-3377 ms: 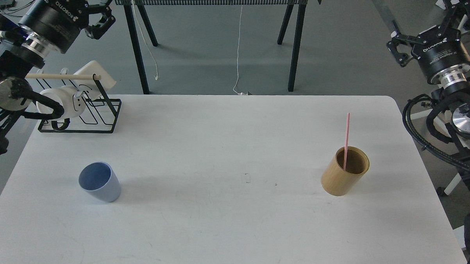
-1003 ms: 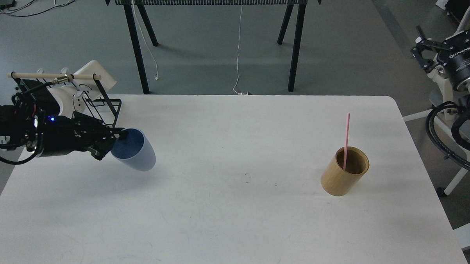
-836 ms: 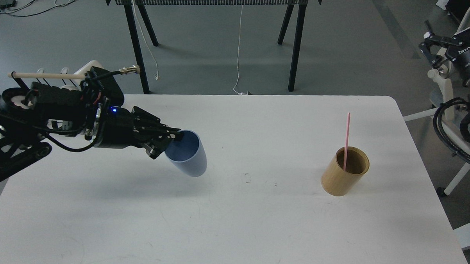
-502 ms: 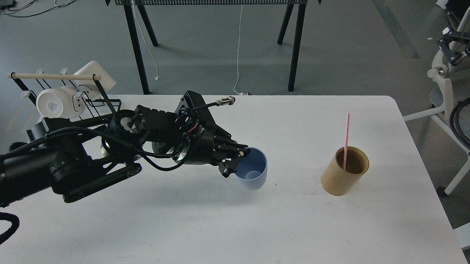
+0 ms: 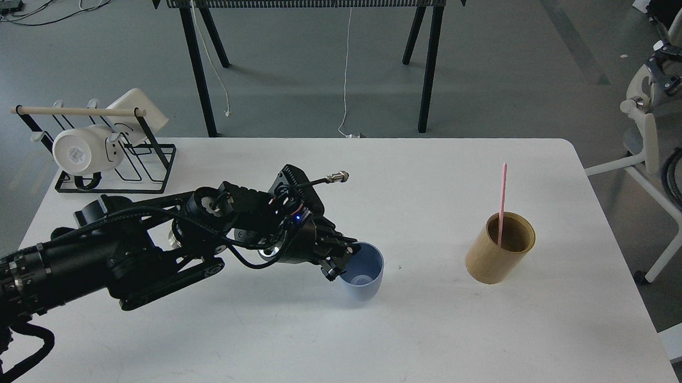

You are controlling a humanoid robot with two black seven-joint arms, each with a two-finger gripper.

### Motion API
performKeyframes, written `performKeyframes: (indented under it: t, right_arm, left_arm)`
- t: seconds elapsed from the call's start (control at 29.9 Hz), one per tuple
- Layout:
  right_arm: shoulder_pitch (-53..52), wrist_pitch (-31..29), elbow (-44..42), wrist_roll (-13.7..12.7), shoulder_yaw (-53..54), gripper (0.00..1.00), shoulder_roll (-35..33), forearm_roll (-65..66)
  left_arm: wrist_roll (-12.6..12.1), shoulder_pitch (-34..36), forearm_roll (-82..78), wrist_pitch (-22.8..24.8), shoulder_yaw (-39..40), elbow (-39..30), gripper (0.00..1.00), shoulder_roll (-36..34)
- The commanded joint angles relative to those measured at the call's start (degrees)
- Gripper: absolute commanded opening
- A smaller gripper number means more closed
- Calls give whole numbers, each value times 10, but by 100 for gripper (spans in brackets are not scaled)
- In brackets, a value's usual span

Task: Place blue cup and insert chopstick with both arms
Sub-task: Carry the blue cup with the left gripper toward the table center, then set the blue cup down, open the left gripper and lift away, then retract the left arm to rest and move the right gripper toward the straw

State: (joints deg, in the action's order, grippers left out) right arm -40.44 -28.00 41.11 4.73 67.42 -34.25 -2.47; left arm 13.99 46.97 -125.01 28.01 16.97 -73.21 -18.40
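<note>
Head view: left gripper has its jaws clamped on the near rim of the small pale blue tapered cup, upright just above the white surface, left of the tan wooden cylinder holding the thin pink chopstick, probably within reach for transfer. Right gripper is cut off; jaws unreadable.

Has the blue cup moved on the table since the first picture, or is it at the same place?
Yes. The blue cup, held at its rim by the left gripper, has moved rightward toward the tan holder, away from the wire rack.
</note>
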Motion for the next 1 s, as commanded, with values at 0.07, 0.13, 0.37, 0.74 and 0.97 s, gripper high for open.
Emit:
performKeyframes:
  t: [0.07,0.13,0.37,0.74,0.97]
  right_arm:
    - [-1,0,0,0,0,100,1,0]
    - [-1,0,0,0,0,100,1,1]
    - [-2,0,0,-2,-1,100,-6,1]
    - [4,9,107,-2,-111,98,-106,63]
    - [43,157,302,-2,-161,98,-188,226]
  left_arm:
    - [-2,-12,0,0,0,4,15,7]
    - [-2,-13,0,0,1,4,17,9]
    - [6,-13,0,0,18,-8,59,-6]
    - [54,-14,258,0,225,-6,75,-39]
    - [58,-15,620,-7,302,154,95,-34]
